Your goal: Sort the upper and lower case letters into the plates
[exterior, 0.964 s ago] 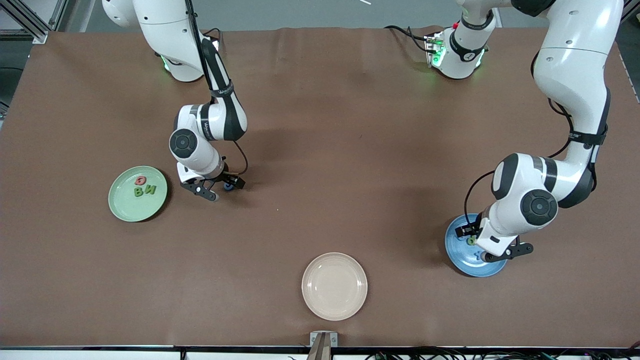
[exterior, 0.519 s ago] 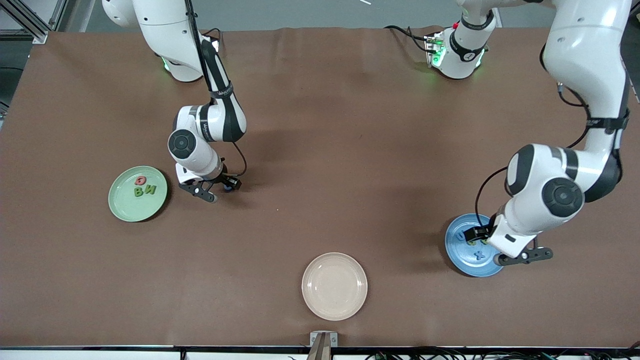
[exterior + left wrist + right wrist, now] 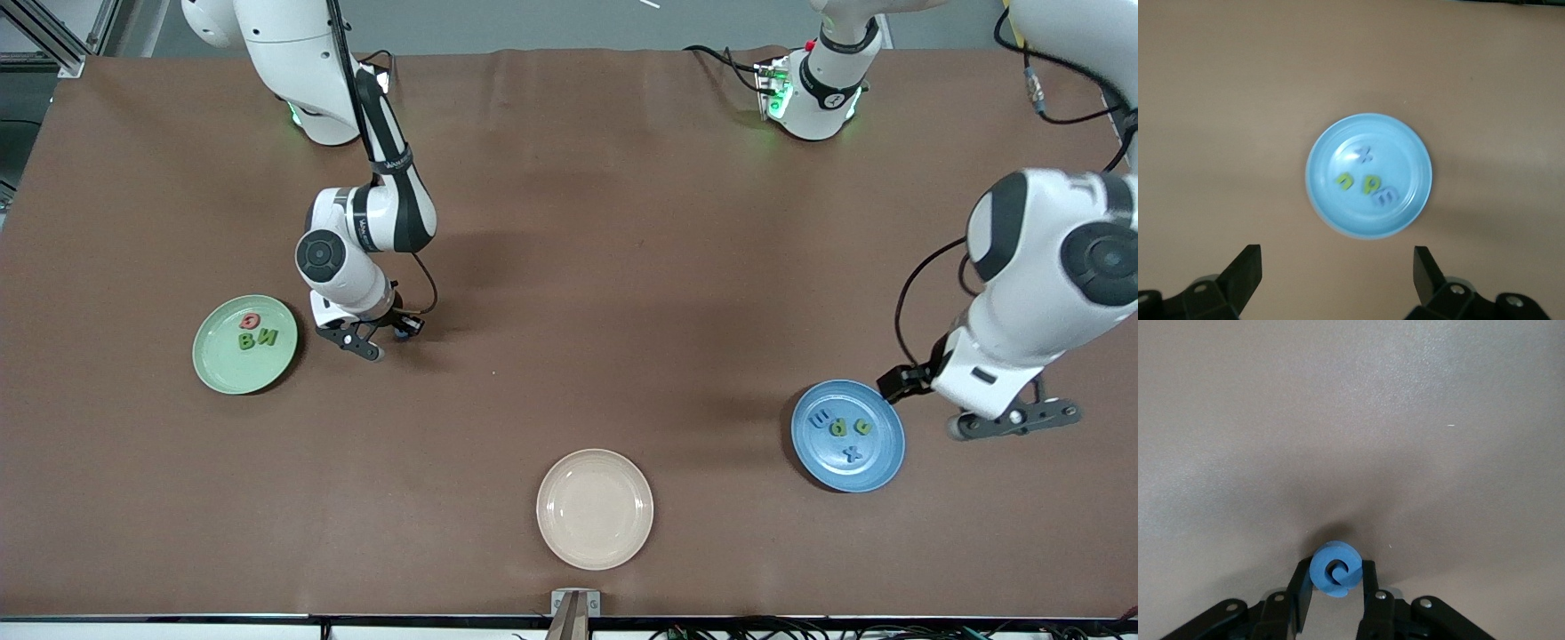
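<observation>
My right end effector [image 3: 1333,587] pinches the last blue letter [image 3: 1335,569] low over the desk [image 3: 569,267] beside the mint plate [image 3: 213,369]. My left end effector [image 3: 1336,277] hangs open over the blue plate [image 3: 880,462]. Next I judge a lift across to mint

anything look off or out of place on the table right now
Nothing stands out. Three letters lie in the green plate, four in the blue plate, and the cream plate holds nothing. The right gripper pinches a blue letter; the left gripper is open.

Looks like a robotics lab: two white arms bolted onto a brown-covered table [image 3: 569,222], aluminium framing [image 3: 44,31] in the corner, cables [image 3: 800,629] trailing along its edge.
</observation>
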{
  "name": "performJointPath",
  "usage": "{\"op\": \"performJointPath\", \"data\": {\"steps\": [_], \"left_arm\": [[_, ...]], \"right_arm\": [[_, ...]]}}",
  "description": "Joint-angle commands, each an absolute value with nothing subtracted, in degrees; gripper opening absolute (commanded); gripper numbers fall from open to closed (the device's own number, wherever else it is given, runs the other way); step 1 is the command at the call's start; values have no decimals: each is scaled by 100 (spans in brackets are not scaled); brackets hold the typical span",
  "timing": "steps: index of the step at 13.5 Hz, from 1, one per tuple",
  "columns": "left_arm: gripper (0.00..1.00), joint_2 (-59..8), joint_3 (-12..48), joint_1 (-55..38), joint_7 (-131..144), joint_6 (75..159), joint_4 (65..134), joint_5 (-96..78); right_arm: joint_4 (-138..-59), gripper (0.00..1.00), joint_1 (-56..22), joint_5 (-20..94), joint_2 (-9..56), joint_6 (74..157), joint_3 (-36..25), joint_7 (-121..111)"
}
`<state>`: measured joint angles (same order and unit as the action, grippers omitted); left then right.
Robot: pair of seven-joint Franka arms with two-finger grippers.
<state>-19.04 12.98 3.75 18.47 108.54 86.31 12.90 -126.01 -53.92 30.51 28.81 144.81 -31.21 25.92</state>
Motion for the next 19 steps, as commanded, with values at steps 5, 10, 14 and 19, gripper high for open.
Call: {"op": "performJointPath", "data": {"steps": [5,10,14,19], "left_arm": [[100,-398,786,38,1048,9135,8481,563],[100,404,343,-325,957,8914,9105,-97],[100,404,343,-343,949,8815,9062,-97],[100,439,343,-316,685,8798,9070,-70]], "right_arm": [[-12533,14,-5317,3050,2663,13449,-4302,973],[-12349,14,-3888,3120,2794,13386,-4624,-1868],[-12349,14,-3410,3356,2926,13614,-4044,-2021],[-12349,26,-3498,3735,3023,13597,-4008,-2030]]}}
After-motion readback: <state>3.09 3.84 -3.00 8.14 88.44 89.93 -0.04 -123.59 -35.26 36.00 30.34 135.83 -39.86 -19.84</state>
